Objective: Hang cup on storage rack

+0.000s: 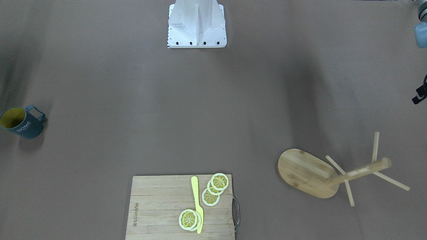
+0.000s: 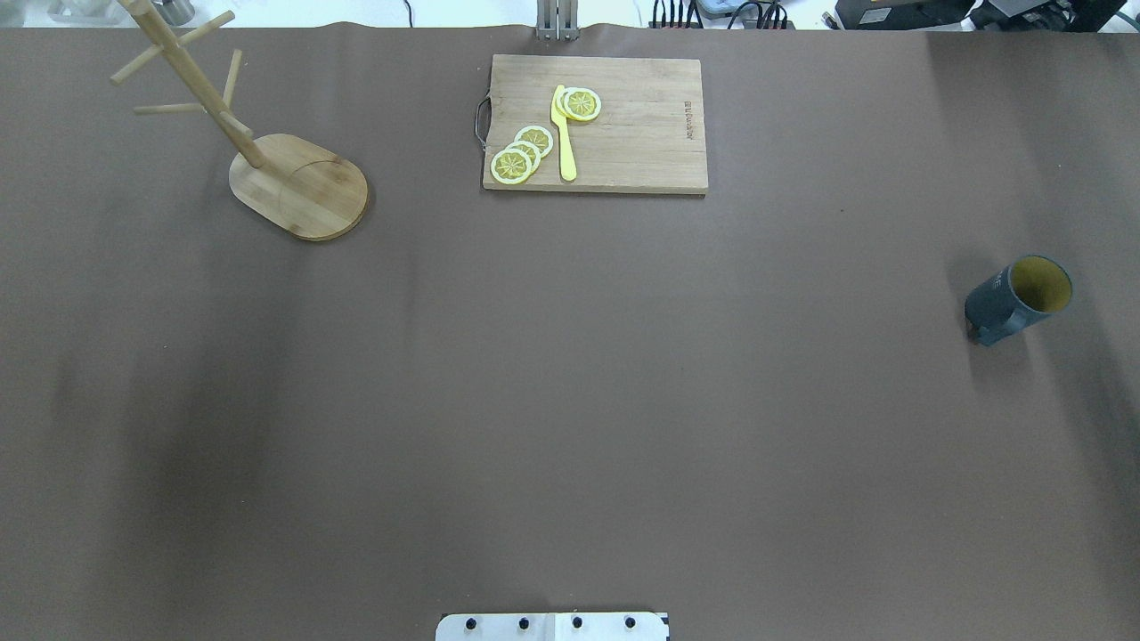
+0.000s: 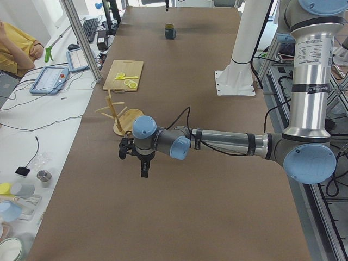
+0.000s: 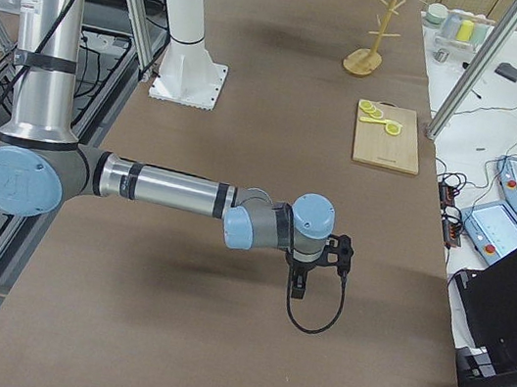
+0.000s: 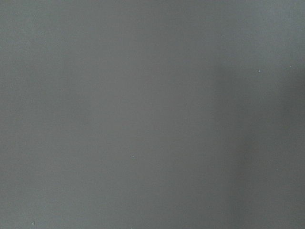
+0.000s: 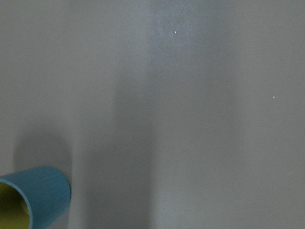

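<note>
The cup (image 1: pixel 22 124) carries white "HOME" lettering on its dark blue-grey wall, readable in the front-facing view. It stands upright on the brown surface (image 1: pixel 133 110) at the robot's right end, yellow inside showing. Its angular handle is turned toward the robot's side and the middle. The right wrist view catches its smooth wall, a bit of rim and some of the yellow inside in the lower left corner.

The cutting board (image 1: pixel 156 206) has a short engraved mark along one short edge, too small to read. The left arm's upright segment bears a printed label, also too small to read.

The storage rack (image 2: pixel 303 185) stands on its oval base at the far left corner, near the surface's far edge, all pegs bare. The cutting board lies against the far edge near the middle, metal handle toward the rack. Lemon slices (image 2: pixel 522 153) and a yellow knife (image 2: pixel 565 138) lie on it. Between cup and rack a wide bare stretch of surface lies open.

The left tool (image 3: pixel 143 173) hangs pointing down above the left end, nearer that end than the rack. The right tool (image 4: pixel 298 286) hangs over the right end. Whether either tool is wide or narrow, I cannot tell.
</note>
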`<state>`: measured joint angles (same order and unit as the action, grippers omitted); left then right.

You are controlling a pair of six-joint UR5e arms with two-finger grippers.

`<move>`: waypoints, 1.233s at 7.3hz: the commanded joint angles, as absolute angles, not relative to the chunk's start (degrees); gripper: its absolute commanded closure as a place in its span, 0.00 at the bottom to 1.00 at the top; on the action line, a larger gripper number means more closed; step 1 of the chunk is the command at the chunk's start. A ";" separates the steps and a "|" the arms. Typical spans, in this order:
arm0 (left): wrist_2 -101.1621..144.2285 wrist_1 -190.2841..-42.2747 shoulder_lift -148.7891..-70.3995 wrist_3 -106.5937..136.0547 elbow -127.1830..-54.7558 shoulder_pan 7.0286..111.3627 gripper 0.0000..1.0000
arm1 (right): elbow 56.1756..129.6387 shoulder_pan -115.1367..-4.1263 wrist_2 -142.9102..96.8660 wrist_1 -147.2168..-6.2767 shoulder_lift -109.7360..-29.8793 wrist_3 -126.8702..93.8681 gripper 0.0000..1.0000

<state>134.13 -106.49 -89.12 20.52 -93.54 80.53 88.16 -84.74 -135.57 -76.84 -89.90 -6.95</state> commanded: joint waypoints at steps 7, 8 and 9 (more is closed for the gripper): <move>134.29 -111.45 -88.68 20.83 -91.76 80.07 0.02 | 93.77 -86.04 -137.81 -81.30 -90.70 -4.11 0.00; 134.38 -111.71 -88.59 20.92 -92.45 79.89 0.02 | 95.26 -86.04 -137.81 -81.30 -90.88 -4.13 0.00; 134.38 -111.71 -88.25 20.83 -92.98 80.07 0.02 | 95.36 -85.17 -138.07 -81.30 -91.40 -4.22 0.00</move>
<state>134.33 -111.64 -88.54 20.87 -92.37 79.99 94.70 -85.84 -137.79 -81.31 -90.90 -3.89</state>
